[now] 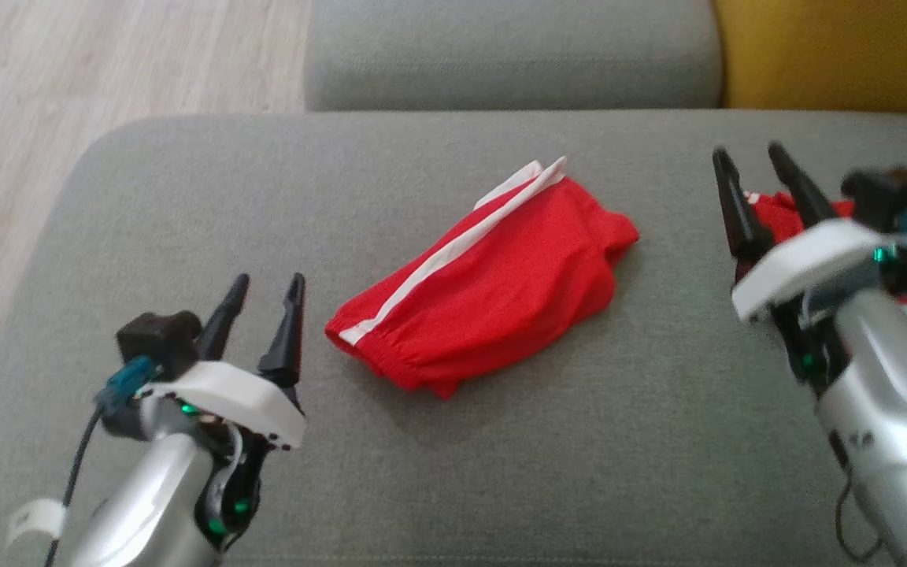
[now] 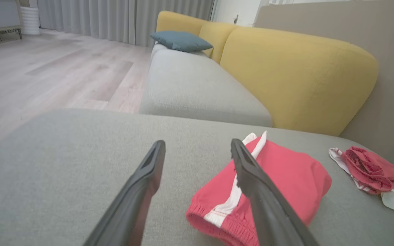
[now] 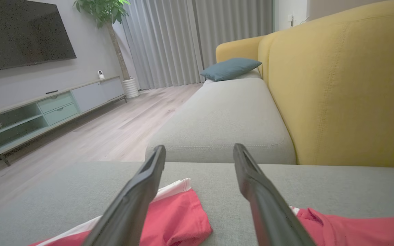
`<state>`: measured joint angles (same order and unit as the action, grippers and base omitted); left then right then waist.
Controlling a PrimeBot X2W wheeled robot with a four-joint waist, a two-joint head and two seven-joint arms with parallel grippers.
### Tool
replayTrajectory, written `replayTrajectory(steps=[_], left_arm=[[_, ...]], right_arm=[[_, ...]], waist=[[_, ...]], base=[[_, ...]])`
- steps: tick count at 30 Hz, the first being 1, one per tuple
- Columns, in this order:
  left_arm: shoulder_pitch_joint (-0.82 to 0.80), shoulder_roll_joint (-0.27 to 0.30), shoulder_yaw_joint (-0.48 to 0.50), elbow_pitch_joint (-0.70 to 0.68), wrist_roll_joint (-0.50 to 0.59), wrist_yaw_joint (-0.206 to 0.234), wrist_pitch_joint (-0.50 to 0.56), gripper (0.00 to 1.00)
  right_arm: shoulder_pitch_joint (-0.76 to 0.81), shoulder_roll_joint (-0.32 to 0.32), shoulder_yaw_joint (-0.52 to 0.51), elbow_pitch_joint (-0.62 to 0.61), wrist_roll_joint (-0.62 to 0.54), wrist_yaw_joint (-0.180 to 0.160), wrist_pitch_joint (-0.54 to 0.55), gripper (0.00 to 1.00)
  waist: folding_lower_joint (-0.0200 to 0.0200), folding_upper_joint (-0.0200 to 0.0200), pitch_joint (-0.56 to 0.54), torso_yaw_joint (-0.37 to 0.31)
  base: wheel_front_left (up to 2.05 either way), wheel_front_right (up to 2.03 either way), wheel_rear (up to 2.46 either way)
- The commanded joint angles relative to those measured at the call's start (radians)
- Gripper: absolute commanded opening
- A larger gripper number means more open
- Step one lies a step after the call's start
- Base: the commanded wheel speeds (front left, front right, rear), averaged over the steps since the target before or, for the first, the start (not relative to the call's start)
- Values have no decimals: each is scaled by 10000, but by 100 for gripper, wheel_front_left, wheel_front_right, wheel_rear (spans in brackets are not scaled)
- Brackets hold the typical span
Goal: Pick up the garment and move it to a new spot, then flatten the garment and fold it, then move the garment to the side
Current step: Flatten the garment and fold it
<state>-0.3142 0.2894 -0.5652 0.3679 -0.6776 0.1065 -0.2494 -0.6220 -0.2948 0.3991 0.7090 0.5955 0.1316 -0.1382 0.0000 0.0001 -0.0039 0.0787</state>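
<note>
Garment (image 1: 493, 291), soft, light, seemingly folded, should pinch best at its elastic waistband (image 1: 394, 366); left end effector (image 1: 268, 281) and right end effector (image 1: 748, 151) gape empty.

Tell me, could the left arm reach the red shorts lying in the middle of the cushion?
Probably yes. The left gripper hovers open just beside the waistband end of the red shorts, and only bare grey cushion lies between them, so nothing seems to block the way.

Looking for anything to read right now: I can make out no lettering, brand, number or sign, neither on the red garment (image 1: 501, 291) nor on the grey sofa cushion (image 1: 264, 197).
</note>
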Motion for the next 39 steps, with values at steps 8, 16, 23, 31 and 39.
replayTrajectory(steps=[8,16,23,31,39], left_arm=[[740,-19,2175,-2169,1560,596,-124,100],[1843,-996,3250,-2309,2430,170,-124,100],[1795,-1481,3479,-1897,2882,-539,-124,100],[1513,-1799,3454,-1424,3277,-1050,-124,100],[1346,-2085,3464,-1016,3659,-1426,-124,100]], right_arm=[[1452,311,-604,-1455,-1350,-9,-762,100],[3272,1612,-1916,-2605,-1978,-9,-284,100],[3465,2339,-3197,-2927,12,-9,1643,100],[2287,2440,-4433,-1613,2695,-9,3992,100],[-164,2444,-6038,1856,3801,-9,5083,100]], waist=[[0,-1,-306,-685],[0,-1,-149,-965],[0,-1,351,-287],[0,-1,1006,868],[0,-1,1482,2179]], base=[[0,0,0],[0,0,0],[0,0,0],[0,0,0],[0,0,0]])
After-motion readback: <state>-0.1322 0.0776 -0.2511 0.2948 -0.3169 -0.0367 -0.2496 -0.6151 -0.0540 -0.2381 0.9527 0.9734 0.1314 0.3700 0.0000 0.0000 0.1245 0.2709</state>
